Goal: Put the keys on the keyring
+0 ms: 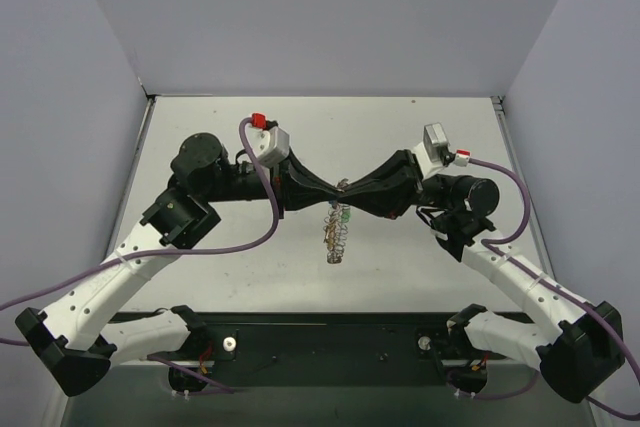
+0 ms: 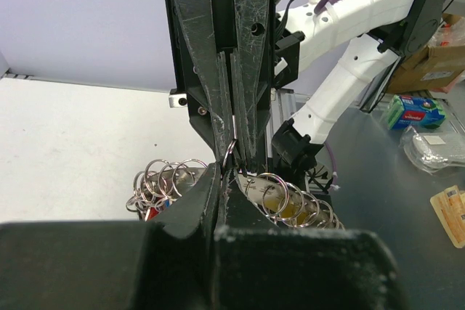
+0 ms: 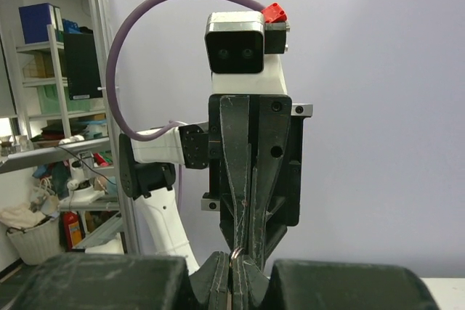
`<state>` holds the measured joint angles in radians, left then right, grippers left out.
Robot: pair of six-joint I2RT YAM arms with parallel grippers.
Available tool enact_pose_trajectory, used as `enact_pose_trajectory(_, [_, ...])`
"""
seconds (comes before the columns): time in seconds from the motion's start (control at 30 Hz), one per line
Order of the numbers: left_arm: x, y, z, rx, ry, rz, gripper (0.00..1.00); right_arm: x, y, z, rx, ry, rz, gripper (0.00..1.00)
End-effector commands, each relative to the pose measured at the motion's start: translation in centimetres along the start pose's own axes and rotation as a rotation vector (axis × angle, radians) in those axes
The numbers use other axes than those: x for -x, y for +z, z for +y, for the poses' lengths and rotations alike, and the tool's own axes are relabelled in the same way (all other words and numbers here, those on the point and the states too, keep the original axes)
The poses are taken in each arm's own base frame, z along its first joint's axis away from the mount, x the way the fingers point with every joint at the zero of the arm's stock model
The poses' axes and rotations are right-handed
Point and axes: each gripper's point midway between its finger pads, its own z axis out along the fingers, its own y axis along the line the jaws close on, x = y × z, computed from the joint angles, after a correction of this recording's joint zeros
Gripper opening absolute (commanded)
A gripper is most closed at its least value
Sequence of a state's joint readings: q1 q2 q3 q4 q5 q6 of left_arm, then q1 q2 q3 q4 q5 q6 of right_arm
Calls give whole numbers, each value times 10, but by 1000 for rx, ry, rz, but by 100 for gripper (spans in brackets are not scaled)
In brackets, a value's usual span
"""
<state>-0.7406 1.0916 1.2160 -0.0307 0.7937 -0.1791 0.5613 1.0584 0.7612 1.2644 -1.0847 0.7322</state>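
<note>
Both grippers meet tip to tip above the table's middle. My left gripper is shut, and a thin loop of the keyring rises from between its tips. My right gripper is shut on the same loop. The rest of the keyring, a silvery coil, hangs below the tips and spreads to both sides of my left fingers. Keys hang among the coils: a green head, a yellow head and a red head.
The white table is walled by grey panels at the back and sides. Purple cables loop from both wrists. Off the table's right side lie boxes and packets. Shelving and a bin stand beyond the left arm.
</note>
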Motion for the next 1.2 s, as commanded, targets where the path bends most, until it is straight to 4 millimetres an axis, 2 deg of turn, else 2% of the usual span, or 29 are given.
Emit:
enact_pose_trajectory(0.0, [36,5,23,113,129,-154,0,13,5,35,149,-150,-6,1])
enact_pose_trajectory(0.03, [36,3,24,127,135,-159,0,15,4,34,139,-159,-7,14])
enact_pose_trajectory(0.1, [33,-2,28,168,146,-163,0,14,1,32,105,-156,2,28])
enact_pose_trajectory(0.13, [32,-4,29,181,150,-162,0,15,0,30,90,-189,5,47])
enact_pose_trajectory(0.2, [31,-10,33,223,171,-160,0,14,-4,28,47,-189,19,64])
enact_pose_trajectory(0.23, [25,-12,35,234,173,-144,0,15,-5,26,30,-234,21,77])
enact_pose_trajectory(0.3, [25,-17,34,253,219,-145,0,13,-10,27,-14,-235,43,83])
enact_pose_trajectory(0.33, [17,-19,36,258,235,-138,0,15,-12,21,-49,-283,44,87])
enact_pose_trajectory(0.4, [20,-27,33,280,298,-153,0,7,-19,17,-104,-271,92,89])
enact_pose_trajectory(0.47, [13,-33,36,309,324,-142,0,8,-22,10,-148,-313,106,91])
enact_pose_trajectory(0.53, [17,-41,30,315,406,-157,0,4,-27,5,-192,-306,129,92])
enact_pose_trajectory(0.57, [6,-43,32,325,418,-145,0,3,-29,2,-206,-317,136,93])
enact_pose_trajectory(0.63, [11,-52,26,336,501,-173,0,-3,-33,-3,-237,-307,155,94])
enact_pose_trajectory(0.73, [6,-59,23,343,576,-161,0,-10,-37,-13,-278,-304,175,95])
enact_pose_trajectory(0.87, [0,-68,15,335,725,-152,0,-24,-45,-37,-382,-270,191,97])
enact_pose_trajectory(0.93, [-5,-71,17,357,756,-157,0,-28,-47,-44,-408,-252,198,97])
enact_pose_trajectory(0.97, [-4,-75,16,372,781,-161,0,-36,-49,-53,-440,-228,218,98])
enact_pose_trajectory(1.03, [-7,-81,23,422,791,-153,0,-38,-57,-75,-567,-170,218,98])
enact_pose_trajectory(1.07, [-5,-85,24,445,793,-157,0,-56,-66,-90,-636,-101,270,99])
enact_pose_trajectory(1.1, [-10,-88,29,467,781,-139,0,-49,-74,-107,-746,-94,272,100])
enact_pose_trajectory(1.13, [-11,-93,36,517,766,-123,0,-58,-78,-114,-788,-58,308,100])
enact_pose_trajectory(1.17, [-14,-96,41,546,741,-106,0,-85,-91,-129,-855,12,397,100])
